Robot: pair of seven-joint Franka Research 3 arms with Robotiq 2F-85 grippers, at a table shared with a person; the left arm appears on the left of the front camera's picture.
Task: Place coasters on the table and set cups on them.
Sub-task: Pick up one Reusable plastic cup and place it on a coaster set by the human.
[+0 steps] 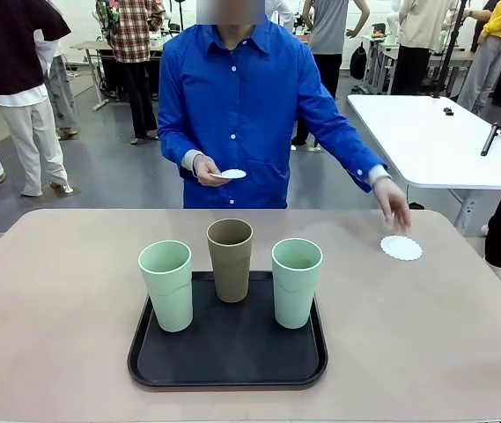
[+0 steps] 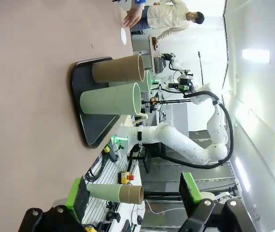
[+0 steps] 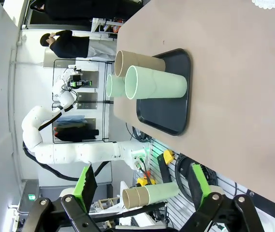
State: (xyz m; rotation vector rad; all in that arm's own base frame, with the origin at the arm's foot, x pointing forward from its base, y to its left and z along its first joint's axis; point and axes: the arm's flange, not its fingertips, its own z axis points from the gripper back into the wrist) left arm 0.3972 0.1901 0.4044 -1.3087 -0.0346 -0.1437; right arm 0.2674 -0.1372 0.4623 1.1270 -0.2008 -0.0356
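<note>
Three cups stand on a black tray [image 1: 228,366]: a mint one [image 1: 165,284] at left, an olive-brown one [image 1: 230,258] behind the middle, a mint one [image 1: 296,280] at right. One white lacy coaster [image 1: 401,248] lies on the beige table [image 1: 56,300] at the far right, just under the person's hand [image 1: 394,207]. The other hand [image 1: 204,169] holds another coaster [image 1: 232,174] at the chest. My left gripper [image 2: 133,195] is open and holds nothing, well back from the cups [image 2: 110,99]. Equally far back, my right gripper [image 3: 143,186] is open and holds nothing.
The person in a blue shirt [image 1: 241,106] stands at the far edge. A white table [image 1: 435,141] stands behind at the right, and other people farther back. Bare tabletop lies left, right and in front of the tray [image 3: 168,116].
</note>
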